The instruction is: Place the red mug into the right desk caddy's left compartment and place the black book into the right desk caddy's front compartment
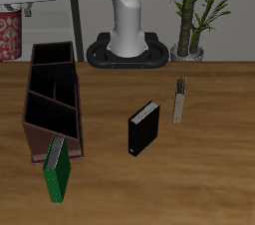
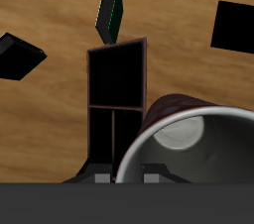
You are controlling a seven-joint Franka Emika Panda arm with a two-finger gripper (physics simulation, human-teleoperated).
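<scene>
The black book [image 2: 20,56], small and thick with plain covers, stood well apart from the pincer [image 2: 127,176], untouched. The long reddish-brown wooden desk caddy [image 2: 89,79] lay directly below it, and its visible compartments held nothing. The chunky red speckled mug [image 2: 184,109] hung clamped by its rim in the closed pincer, apparently raised there for lowering into a compartment.

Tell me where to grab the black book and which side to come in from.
Take the black book near its top edge, with the fingers pressing on its two covers, and come straight down from above. It stands upright on the table, apart from the right desk caddy, so its narrow top is open. The gripper seems to be holding the red mug now.
</scene>
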